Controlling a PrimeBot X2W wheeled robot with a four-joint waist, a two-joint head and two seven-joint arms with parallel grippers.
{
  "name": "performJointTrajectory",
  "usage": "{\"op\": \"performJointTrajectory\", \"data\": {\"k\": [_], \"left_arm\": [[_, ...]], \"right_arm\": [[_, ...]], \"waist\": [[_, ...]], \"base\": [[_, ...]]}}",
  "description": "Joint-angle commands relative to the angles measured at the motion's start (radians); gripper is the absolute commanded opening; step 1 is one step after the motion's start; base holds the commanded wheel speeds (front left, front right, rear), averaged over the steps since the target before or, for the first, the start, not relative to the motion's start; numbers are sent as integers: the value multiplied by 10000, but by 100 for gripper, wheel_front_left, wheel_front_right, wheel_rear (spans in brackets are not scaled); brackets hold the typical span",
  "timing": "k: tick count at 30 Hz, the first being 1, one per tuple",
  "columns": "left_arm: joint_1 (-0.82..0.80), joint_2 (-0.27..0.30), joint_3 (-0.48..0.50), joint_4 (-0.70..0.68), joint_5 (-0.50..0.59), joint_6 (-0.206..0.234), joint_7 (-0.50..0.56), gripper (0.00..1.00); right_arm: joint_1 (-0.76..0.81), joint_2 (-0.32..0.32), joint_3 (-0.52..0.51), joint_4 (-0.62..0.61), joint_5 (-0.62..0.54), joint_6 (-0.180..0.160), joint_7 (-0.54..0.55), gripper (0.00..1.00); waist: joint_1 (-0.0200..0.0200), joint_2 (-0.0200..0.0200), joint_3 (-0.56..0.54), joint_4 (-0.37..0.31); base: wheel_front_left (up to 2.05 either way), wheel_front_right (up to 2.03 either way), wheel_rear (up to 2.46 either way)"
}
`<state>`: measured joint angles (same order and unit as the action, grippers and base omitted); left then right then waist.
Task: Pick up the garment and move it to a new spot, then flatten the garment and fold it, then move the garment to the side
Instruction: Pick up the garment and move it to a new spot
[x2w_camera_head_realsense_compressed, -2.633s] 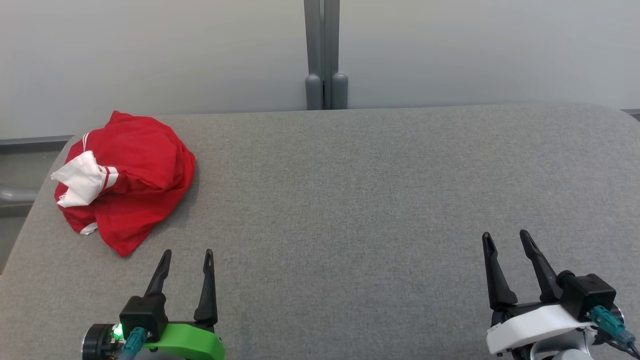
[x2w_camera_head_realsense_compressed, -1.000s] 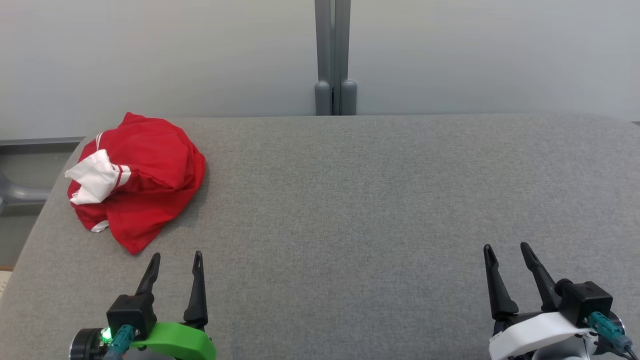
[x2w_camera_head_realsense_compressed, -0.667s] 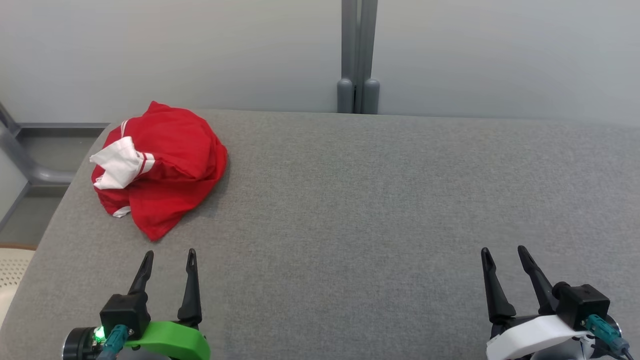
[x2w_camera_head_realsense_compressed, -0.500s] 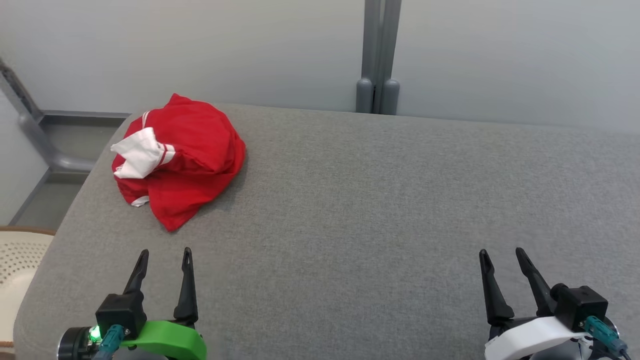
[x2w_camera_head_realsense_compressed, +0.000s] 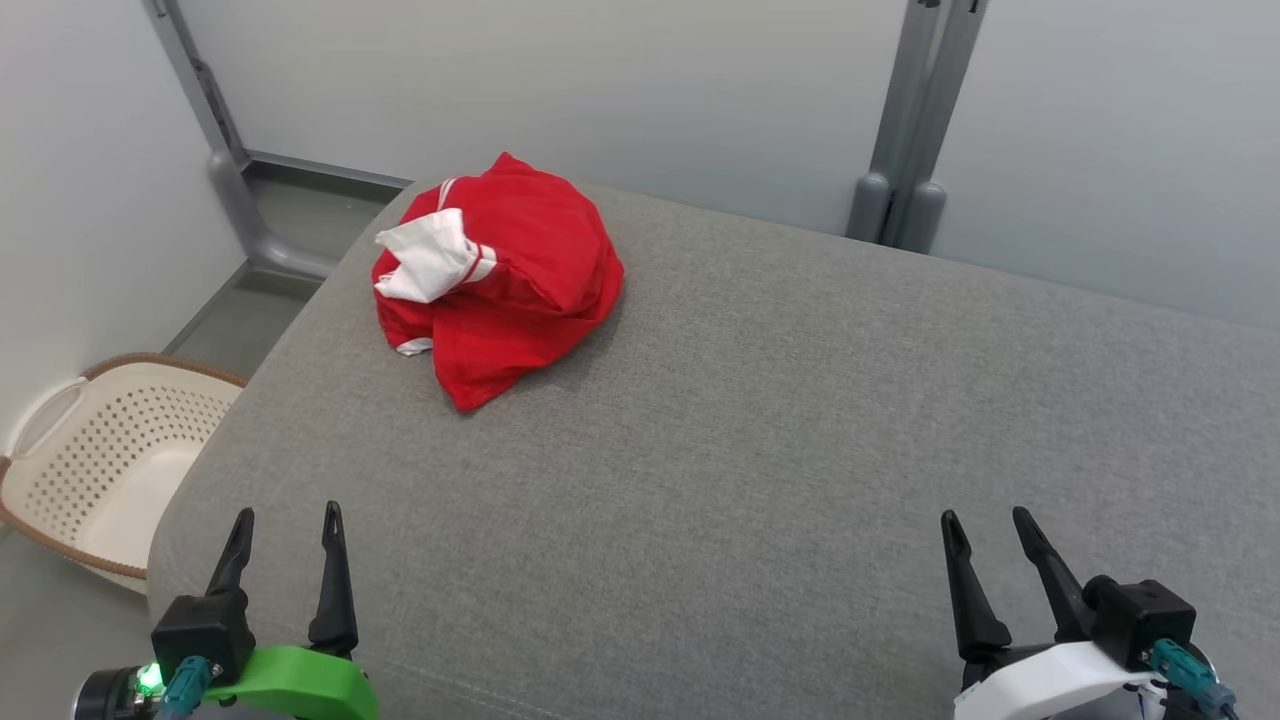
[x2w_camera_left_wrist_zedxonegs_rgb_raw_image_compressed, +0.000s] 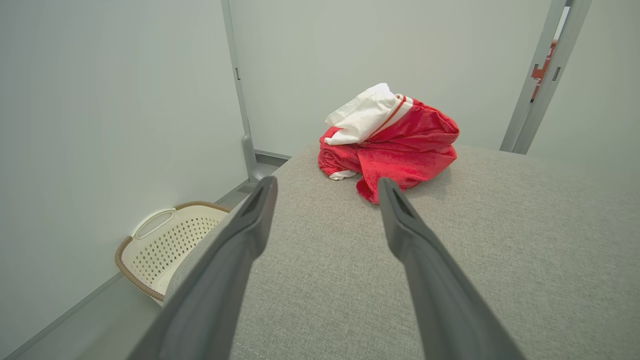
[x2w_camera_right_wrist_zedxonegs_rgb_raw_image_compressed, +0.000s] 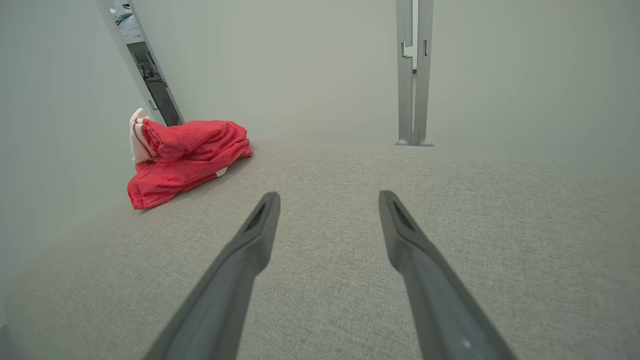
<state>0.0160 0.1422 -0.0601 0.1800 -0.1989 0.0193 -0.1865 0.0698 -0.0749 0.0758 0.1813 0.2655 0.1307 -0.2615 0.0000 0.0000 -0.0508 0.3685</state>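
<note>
Camera's what moved here, not the stuff: the head view has swung round to the left since the earlier shots, so the whole picture slid over and a laundry basket (x2w_camera_head_realsense_compressed: 110, 450) on the floor off the left end has come into sight. Garment itself looks to be in the same heap as before, same crumple, same white bit on top, and both grippers keep the same resting spots low in the picture with fingers just as spread as they were.

Count: one garment (x2w_camera_head_realsense_compressed: 500, 275), red with a white striped piece bunched on it, sitting crumpled near the far left corner of the grey padded surface (x2w_camera_head_realsense_compressed: 800, 430). One basket, cream with holes and a brown rim. Two grippers.

Left gripper (x2w_camera_head_realsense_compressed: 285, 525) sits over the near left corner, fingers pointing away up the surface roughly toward the garment but well apart from it, released with nothing between them. In the left wrist view the garment (x2w_camera_left_wrist_zedxonegs_rgb_raw_image_compressed: 395, 145) shows just past the fingertips (x2w_camera_left_wrist_zedxonegs_rgb_raw_image_compressed: 267, 187), basket (x2w_camera_left_wrist_zedxonegs_rgb_raw_image_compressed: 165, 240) down to the side.

Right gripper (x2w_camera_head_realsense_compressed: 985, 530) is at the near right, fingers parted, empty too; from its wrist view the garment (x2w_camera_right_wrist_zedxonegs_rgb_raw_image_compressed: 187, 157) is far off to the left
</note>
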Motion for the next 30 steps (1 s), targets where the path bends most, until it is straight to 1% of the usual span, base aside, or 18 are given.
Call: {"op": "performJointTrajectory", "data": {"k": [1,7,11,20,26,30], "left_arm": [[134,81,27,5,-50,55,-38,100],[139,189,89,27,-141,95,-19,100],[243,181,183,-82,-213,231,-102,100],[448,201,365,-153,-325,411,-295,100],[375,219,332,-69,-365,452,-331,100],[38,288,274,84,-432,327,-277,100]], "right_arm": [[58,4,-14,35,85,1,-37,100],[-18,60,35,92,75,1,-45,100],[-200,52,207,117,45,1,-43,100],[-516,-108,470,266,149,1,-44,100],[-471,-133,476,309,204,1,-45,100],[-268,-118,324,271,176,1,-45,100]], "waist": [[0,0,-18,599],[0,0,-2,1189],[0,0,129,1342],[0,0,275,1437],[0,0,225,1396],[0,0,157,1339]], "base": [[0,0,0],[0,0,0],[0,0,0],[0,0,0],[0,0,0],[0,0,0]]}}
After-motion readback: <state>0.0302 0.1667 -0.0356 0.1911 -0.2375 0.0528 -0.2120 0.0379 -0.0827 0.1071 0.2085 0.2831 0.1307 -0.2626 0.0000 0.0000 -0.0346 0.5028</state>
